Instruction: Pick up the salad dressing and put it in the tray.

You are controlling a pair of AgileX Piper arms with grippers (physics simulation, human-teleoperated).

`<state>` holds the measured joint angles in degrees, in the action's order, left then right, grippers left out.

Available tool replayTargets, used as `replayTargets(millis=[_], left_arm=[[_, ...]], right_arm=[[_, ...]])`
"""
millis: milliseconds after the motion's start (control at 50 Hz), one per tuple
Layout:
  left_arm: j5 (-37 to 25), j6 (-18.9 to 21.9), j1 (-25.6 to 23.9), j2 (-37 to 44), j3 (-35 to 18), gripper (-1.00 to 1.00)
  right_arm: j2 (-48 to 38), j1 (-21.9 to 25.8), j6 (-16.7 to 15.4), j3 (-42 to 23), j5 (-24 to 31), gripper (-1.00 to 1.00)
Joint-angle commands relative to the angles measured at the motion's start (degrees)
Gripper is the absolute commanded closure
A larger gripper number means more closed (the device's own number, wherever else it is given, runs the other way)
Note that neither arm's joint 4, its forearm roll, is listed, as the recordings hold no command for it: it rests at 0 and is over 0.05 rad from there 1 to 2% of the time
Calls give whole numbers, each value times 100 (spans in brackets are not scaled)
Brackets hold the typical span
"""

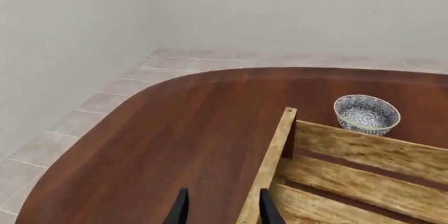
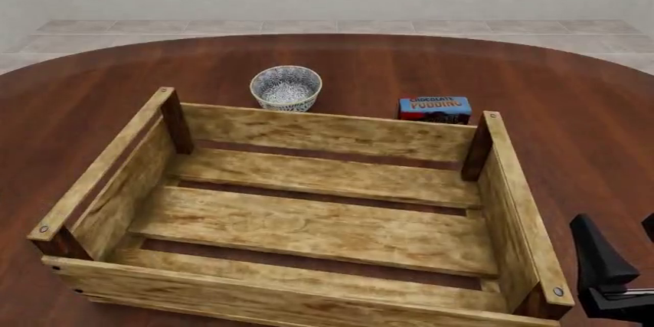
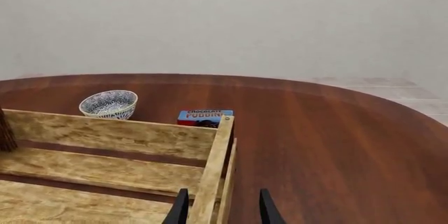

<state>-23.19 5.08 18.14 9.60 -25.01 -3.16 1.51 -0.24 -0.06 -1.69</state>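
The salad dressing is out of view in all three frames. The tray (image 2: 327, 132), a big light-wood slatted crate with dark corner posts, fills the middle of the front view and holds nothing. My right gripper (image 2: 623, 246) shows at the bottom right, just outside the tray's right wall. In the right wrist view the right gripper (image 3: 222, 211) is open, its dark fingers either side of that tray (image 3: 213, 166) wall. The left gripper (image 1: 222, 212) is open too, over the left wall of the tray (image 1: 278, 150); it does not show in the front view.
A small patterned white bowl (image 2: 286, 86) stands behind the tray's back wall, also visible as the bowl (image 1: 366, 113) and the bowl (image 3: 108, 103). A blue chocolate pudding box (image 2: 436, 108) lies behind the tray's back right corner; the box (image 3: 205, 116) shows again there. The round wooden table (image 2: 572, 97) ends at tiled floor.
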Motion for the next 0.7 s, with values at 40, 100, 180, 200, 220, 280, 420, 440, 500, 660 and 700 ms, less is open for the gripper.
replayTargets(millis=[40, 100, 180, 200, 220, 280, 420, 440, 500, 660, 700], left_arm=[[-388, 4, 509, -102, -103, -100], [-488, 14, 665, -153, -105, -100], [-657, 20, 805, -272, -153, -100], [-712, 7, 854, -322, -171, -100], [-711, 7, 854, -321, -171, -100], [-802, 34, 1001, -380, -190, -100], [-933, 29, 1222, -483, -235, -100], [-949, 31, 1311, -486, -236, -100], [-1004, 80, 1353, -532, -257, -100], [-1196, 40, 1490, -573, -422, -100], [-1211, 11, 1539, -528, -397, -100]], right_arm=[[-24, 14, 1, 2, -6, -100], [-7, 23, -6, -2, 14, -100], [77, 25, -20, 0, 86, -100], [101, 19, -19, -1, 107, -100], [104, 19, -19, -1, 110, -100], [107, 3, -17, -6, 118, -100], [139, 0, -24, 2, 142, -100], [130, -3, -22, 0, 134, -100], [129, 2, -30, 3, 134, -100], [53, 7, -52, 2, 78, -100], [23, 3, -46, 3, 60, -100]])
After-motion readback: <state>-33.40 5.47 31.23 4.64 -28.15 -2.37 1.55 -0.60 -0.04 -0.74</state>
